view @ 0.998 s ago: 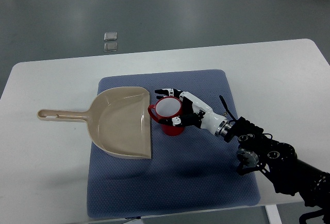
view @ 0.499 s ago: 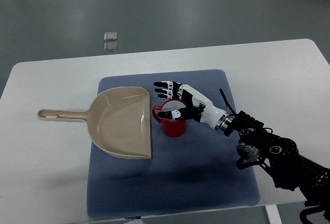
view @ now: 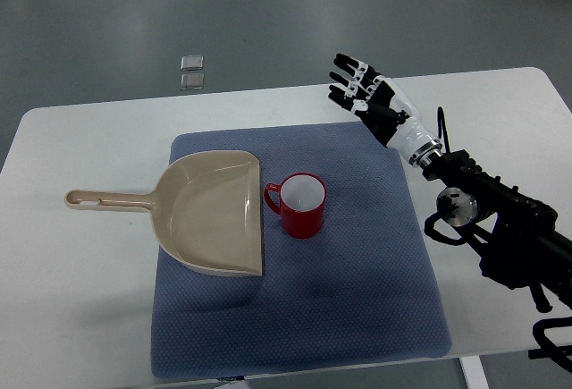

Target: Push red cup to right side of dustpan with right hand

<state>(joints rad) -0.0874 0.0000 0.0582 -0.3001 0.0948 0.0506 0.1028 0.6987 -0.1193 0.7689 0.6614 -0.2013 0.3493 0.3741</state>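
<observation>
A red cup (view: 299,205) with a white inside stands upright on the blue mat (view: 357,300), its handle turned left. The cup's handle nearly touches the right edge of the beige dustpan (view: 210,212), whose handle points left. My right hand (view: 362,89) is raised well above and to the right of the cup, over the mat's far right corner, with its fingers spread and holding nothing. The left arm does not show.
The mat lies on a white table (view: 80,282). My right arm's dark joints (view: 483,219) cross the table's right side. Two small grey squares (view: 191,71) lie on the floor beyond the table's far edge.
My right hand has let go of the cup's rim and swung up and away to the right. The cup stays where it was half a second ago, just right of the dustpan.
</observation>
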